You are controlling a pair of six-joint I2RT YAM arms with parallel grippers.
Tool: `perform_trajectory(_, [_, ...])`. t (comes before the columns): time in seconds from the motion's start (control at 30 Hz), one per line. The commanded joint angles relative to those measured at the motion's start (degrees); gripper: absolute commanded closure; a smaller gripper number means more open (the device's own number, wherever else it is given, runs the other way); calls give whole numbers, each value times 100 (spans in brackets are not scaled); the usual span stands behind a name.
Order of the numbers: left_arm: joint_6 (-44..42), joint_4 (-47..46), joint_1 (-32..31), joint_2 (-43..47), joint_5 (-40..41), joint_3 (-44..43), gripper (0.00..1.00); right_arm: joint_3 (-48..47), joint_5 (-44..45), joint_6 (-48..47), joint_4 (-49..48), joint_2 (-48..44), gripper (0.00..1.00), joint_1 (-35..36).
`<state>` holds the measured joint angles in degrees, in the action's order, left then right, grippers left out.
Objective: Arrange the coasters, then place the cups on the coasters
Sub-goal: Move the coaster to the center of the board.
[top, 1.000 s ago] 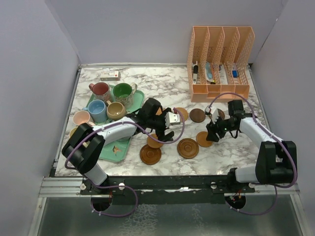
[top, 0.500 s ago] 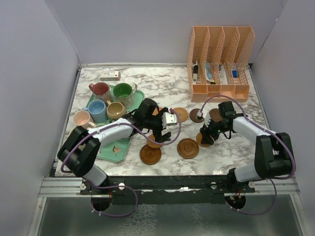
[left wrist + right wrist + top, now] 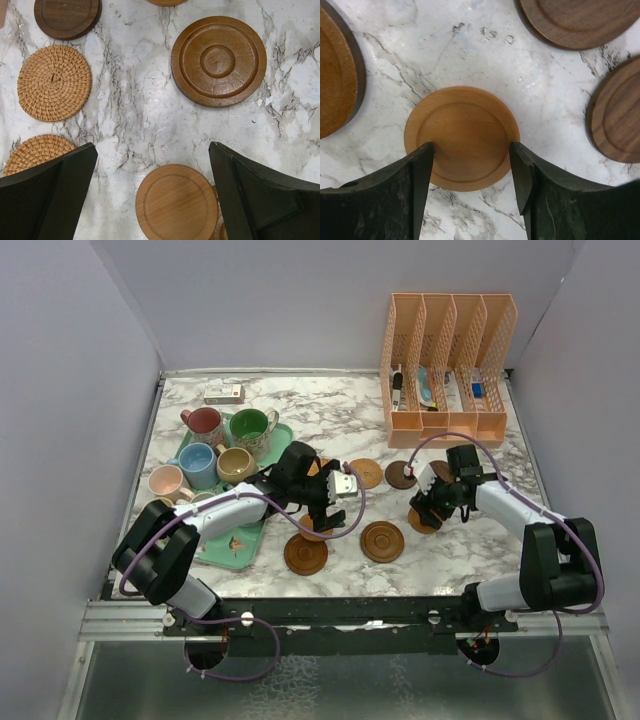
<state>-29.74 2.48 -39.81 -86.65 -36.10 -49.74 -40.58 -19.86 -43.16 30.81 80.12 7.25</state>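
My left gripper (image 3: 322, 508) (image 3: 152, 147) is open and hovers without touching it over a light wooden coaster (image 3: 176, 201) (image 3: 311, 531) that rests partly on a ringed brown coaster. My right gripper (image 3: 428, 510) (image 3: 471, 150) is open, its fingers (image 3: 422, 170) above the two sides of another light wooden coaster (image 3: 461, 131) (image 3: 419, 522). Two ringed brown coasters (image 3: 305, 554) (image 3: 382, 541) lie nearer the front. A woven coaster (image 3: 366, 473) and dark coasters (image 3: 401, 475) lie further back. Red (image 3: 205, 422), green (image 3: 250, 426), blue (image 3: 197, 464) and tan (image 3: 236, 464) cups stand on the tray; a pink cup (image 3: 165, 480) stands beside it.
The mint-green tray (image 3: 240, 540) lies at the left. An orange file organizer (image 3: 447, 365) stands at the back right, and a small box (image 3: 224, 393) at the back left. In the left wrist view, two woven coasters (image 3: 54, 90) (image 3: 35, 150) lie to the left.
My right gripper has shifted left over the light coaster and its jaws have widened. The left gripper has edged slightly left and stays open.
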Motion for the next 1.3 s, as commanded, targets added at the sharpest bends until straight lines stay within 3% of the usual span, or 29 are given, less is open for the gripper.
perform_trajectory(0.0, [-146, -118, 26, 231, 41, 112, 1, 137, 1198, -97, 46, 144, 37, -185])
perform_trajectory(0.7, [-244, -127, 35, 383, 173, 191, 1, -188, 2090, 53, -72, 566, 41, -551])
perform_trajectory(1.27, [-278, -99, 38, 436, 208, 201, 1, -709, 2263, 172, -245, 1108, 43, -975])
